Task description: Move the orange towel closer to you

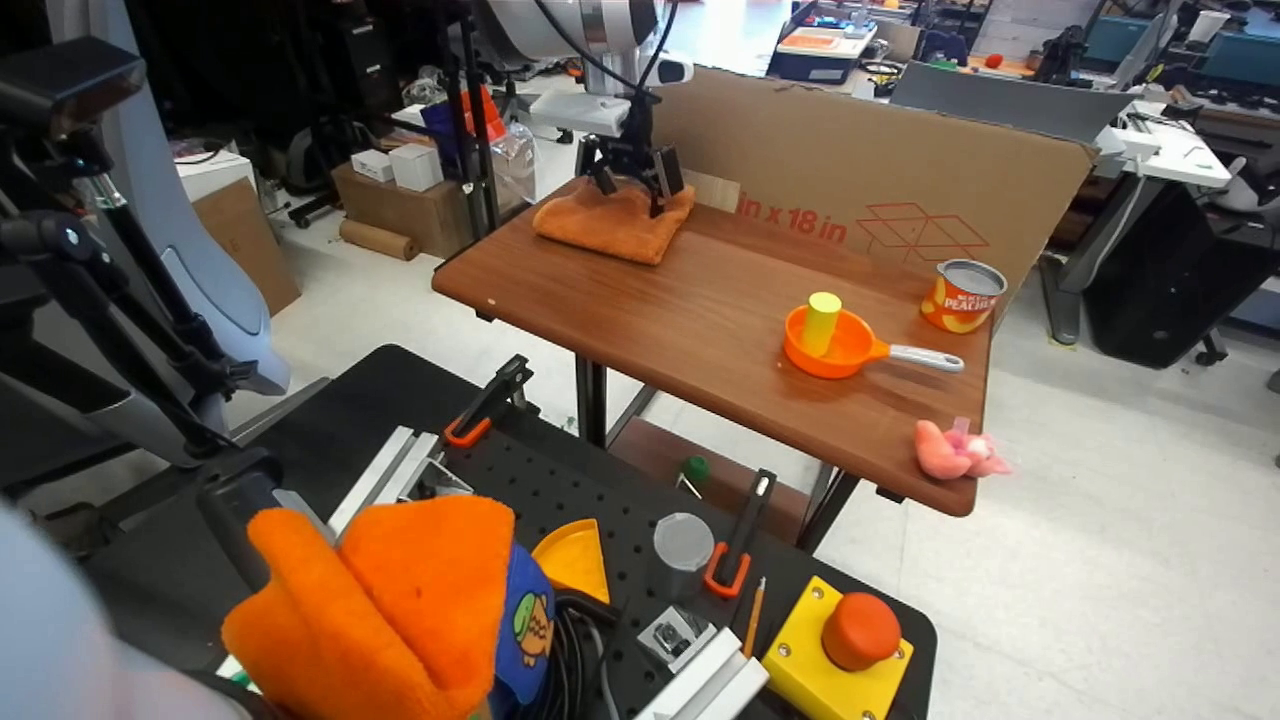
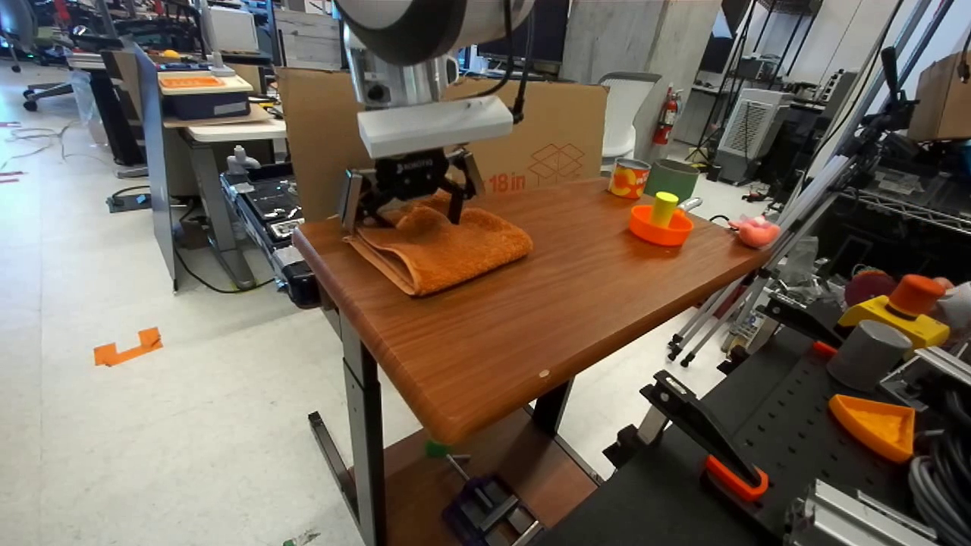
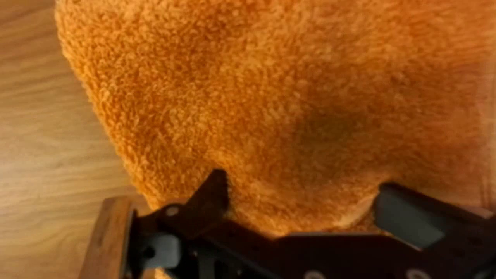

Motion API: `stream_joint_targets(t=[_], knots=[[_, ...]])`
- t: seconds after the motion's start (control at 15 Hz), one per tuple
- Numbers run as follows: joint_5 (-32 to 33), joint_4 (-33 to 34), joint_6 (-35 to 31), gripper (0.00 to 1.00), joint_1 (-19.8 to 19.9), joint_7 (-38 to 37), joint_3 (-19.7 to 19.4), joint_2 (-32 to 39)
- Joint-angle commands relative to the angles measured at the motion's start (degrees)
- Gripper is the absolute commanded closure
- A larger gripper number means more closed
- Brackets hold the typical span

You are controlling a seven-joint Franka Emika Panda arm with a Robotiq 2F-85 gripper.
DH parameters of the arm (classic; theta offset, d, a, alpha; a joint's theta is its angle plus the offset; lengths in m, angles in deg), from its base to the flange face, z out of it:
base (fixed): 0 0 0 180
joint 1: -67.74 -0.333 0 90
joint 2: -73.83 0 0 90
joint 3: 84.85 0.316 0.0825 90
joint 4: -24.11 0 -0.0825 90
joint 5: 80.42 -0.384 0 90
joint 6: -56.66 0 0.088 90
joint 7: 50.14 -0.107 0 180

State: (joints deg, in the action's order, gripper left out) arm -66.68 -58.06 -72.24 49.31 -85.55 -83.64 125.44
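Note:
The orange towel (image 1: 605, 228) is folded and lies at the far end of the brown table in an exterior view. It also shows at the table's near left in an exterior view (image 2: 466, 250), with a raised hump near the fingers. My gripper (image 1: 632, 196) is down at the towel, pointing at the table. In an exterior view the gripper (image 2: 403, 221) has its fingers wide apart over the towel's back part. In the wrist view the towel (image 3: 232, 77) fills most of the picture and bulges up between the spread fingertips of the gripper (image 3: 302, 180). The fingertips are partly sunk into the cloth.
The brown table (image 1: 700, 330) also holds an orange pan (image 1: 850, 350) with a yellow cylinder (image 1: 822, 322), a peaches can (image 1: 963, 296) and a pink toy (image 1: 955, 452). A cardboard sheet (image 1: 800, 150) stands along one side. A bright orange fabric lump (image 1: 420, 590) lies on a separate black cart.

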Motion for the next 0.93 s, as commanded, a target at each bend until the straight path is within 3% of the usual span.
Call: stream_joint_targets(t=[0.0,0.67,0.87], knots=[[-3.4,6.0,8.8,0.00,-2.0,0.9,-0.7,7.4],[-6.8,-11.4,16.2,0.00,-2.4,2.6,1.3,-2.5],[-6.9,-13.0,19.9,0.00,-2.3,5.0,2.0,-3.3]])
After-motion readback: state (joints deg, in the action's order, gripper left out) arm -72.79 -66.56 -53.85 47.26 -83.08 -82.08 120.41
